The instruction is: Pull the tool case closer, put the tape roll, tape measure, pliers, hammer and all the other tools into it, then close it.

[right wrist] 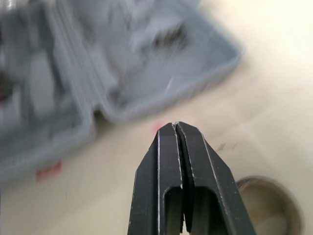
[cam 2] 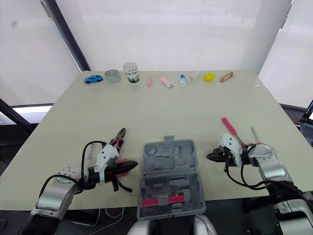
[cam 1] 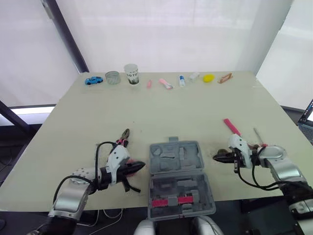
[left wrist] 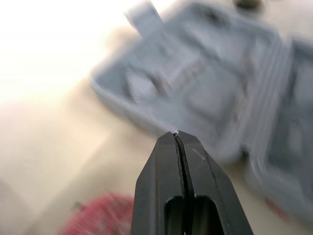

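The grey tool case (cam 1: 180, 178) lies open at the table's front centre, with a pink-red tool (cam 1: 171, 200) in its near half. My left gripper (cam 1: 142, 165) is shut with nothing in it, just left of the case, its tip pointing at the case (left wrist: 195, 83). Pink-handled pliers (cam 1: 123, 137) lie behind it, and a blurred red object (left wrist: 98, 220) sits close by. To the case's right, my right gripper (cam 1: 215, 157) is shut and empty, aimed at the case's side (right wrist: 146, 63). A tape roll (right wrist: 268, 198) lies right beside it. A pink-handled tool (cam 1: 231, 126) rests behind the right arm.
Along the table's far edge stand a blue toy car (cam 1: 93, 80), a clear container (cam 1: 112, 77), a paper cup (cam 1: 131, 74), small pink items (cam 1: 165, 83), a small bottle (cam 1: 182, 81), a yellow object (cam 1: 209, 78) and a brown one (cam 1: 225, 78).
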### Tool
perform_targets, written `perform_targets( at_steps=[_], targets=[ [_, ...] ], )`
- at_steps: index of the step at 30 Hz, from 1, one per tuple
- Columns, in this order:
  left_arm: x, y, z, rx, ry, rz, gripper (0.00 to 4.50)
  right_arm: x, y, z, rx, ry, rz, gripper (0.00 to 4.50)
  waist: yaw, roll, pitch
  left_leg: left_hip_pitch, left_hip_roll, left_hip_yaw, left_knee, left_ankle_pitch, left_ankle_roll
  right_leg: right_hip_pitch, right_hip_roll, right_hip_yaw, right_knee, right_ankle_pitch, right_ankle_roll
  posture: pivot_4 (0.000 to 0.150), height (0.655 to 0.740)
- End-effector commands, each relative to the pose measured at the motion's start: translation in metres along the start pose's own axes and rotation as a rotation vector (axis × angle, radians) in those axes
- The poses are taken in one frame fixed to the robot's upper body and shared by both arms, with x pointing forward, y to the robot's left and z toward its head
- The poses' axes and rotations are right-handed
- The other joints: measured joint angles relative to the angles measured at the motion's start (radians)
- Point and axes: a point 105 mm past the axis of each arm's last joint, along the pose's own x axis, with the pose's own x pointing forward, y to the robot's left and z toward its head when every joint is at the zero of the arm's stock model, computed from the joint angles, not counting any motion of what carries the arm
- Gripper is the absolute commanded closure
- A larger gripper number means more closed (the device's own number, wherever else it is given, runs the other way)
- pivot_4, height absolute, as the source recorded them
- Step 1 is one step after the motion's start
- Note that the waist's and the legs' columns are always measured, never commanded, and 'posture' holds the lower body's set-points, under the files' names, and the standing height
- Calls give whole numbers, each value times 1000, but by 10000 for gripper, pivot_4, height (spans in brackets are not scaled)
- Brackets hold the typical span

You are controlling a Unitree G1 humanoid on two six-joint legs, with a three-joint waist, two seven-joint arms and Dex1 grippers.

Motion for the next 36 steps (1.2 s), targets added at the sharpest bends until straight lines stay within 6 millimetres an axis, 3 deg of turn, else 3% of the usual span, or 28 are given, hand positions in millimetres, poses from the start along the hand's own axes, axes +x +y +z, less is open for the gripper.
perform_targets(
  at_steps=[1, 7, 8, 10, 16, 18, 22, 27, 32, 36],
  targets=[
    [-12, 7, 32, -15, -203, 100, 45000, -10, -7, 36, -3, -227, -141, 44802, 0, 0, 0, 0, 0, 0, 0, 0, 0, 0, 0, 0, 0, 0, 0, 1500, 7400],
    [-47, 11, 42, -141, -346, 209, 45000, -25, -6, 54, 47, -411, -287, 44802, -1, 0, 0, -1, 0, 0, 0, 0, 0, 0, 0, 0, 0, 0, 0, 1500, 7400],
    [-55, 11, 38, -154, -344, 224, 42450, -29, -4, 53, 39, -412, -294, 42371, -1, 0, 0, -1, 0, 0, 0, 0, 0, 0, 0, 0, -1, 0, 0, 1500, 7400],
    [-72, 11, 28, -179, -330, 272, 36570, -42, 1, 45, 29, -399, -316, 36528, -1, 0, 0, -1, 0, 0, 0, 0, 0, 0, 0, 0, -1, 0, 0, 1500, 7400],
    [-115, 8, 5, -236, -284, 364, 10635, -93, 15, 16, 61, -334, -388, 9704, 3, -1, 1, -1, 0, 1, 0, -1, 0, 0, -1, 0, -2, -4, -3, 1500, 7400],
    [-131, 2, -11, -271, -239, 387, 1222, -117, 24, -2, 93, -282, -421, 351, 4, -1, 1, -1, 0, 1, 0, -1, 0, 0, -1, 0, -3, -5, 0, 1500, 7400],
    [-156, -3, -33, -316, -171, 437, 190, -146, 33, -20, 124, -215, -469, 0, -2, -1, 1, 0, 0, 2, -1, -1, 1, 0, -1, 1, -4, -6, 0, 1500, 7400],
    [-173, -11, -53, -369, -100, 444, 190, -159, 36, -30, 138, -167, -485, 0, -4, -2, 1, 1, 3, 0, -1, -1, 1, -2, -1, 2, -4, -7, 0, 1500, 7400],
    [-166, -12, -48, -350, -100, 407, 190, -158, 33, -29, 135, -173, -492, 0, 0, -2, 1, -2, 3, 1, -1, -2, 1, -6, -2, 3, -5, -7, 1, 1500, 7400],
    [-143, 0, -23, -248, -120, 385, 190, -138, 24, -7, 72, -225, -469, 0, 0, -2, 2, -2, 3, 1, -1, -2, 1, -6, -2, 3, -4, -7, 1, 1500, 7400]
  ],
)
